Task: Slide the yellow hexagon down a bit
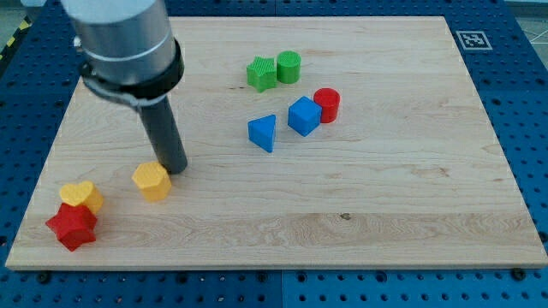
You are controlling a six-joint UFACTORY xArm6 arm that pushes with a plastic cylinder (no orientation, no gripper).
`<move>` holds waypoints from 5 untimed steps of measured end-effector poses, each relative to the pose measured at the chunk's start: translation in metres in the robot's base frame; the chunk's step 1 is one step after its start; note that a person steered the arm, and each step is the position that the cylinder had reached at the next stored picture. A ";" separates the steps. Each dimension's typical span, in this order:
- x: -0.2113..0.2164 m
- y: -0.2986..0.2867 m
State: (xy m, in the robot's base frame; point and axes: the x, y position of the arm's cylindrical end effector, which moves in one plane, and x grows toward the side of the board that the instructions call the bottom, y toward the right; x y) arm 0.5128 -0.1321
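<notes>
Camera view: the end effector is a straight dark rod with no jaws, so it neither clasps nor releases anything; it only pushes. My tip [175,168] rests on the pale wooden table [402,214], just beside the upper-right edge of the yellow plastic hexagon block [151,180], apparently touching it or nearly so. The yellow hexagon sits in the lower-left part of the table. Near it, toward the view's left, lies a yellow heart-shaped block [82,196], with a red star-shaped block [72,226] touching that heart from below.

Risk assessment: the tip stands at the hexagon's upper right, not squarely above it. A push from this offset probably drives the hexagon down and leftward, and may rotate it. Leftward drift would bring it against the yellow heart and disturb the red star. An off-centre contact may also let the tip slip past the hexagon's corner and lose it. The blue triangular block [264,132], blue cube [303,115], red cylinder [327,103], green star-shaped block [261,74] and green cylinder [288,66] lie well apart and appear to be out of danger
</notes>
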 end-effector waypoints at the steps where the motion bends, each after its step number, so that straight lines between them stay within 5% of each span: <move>1: 0.022 -0.001; 5: 0.004 -0.039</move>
State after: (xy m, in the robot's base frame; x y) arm 0.5172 -0.1706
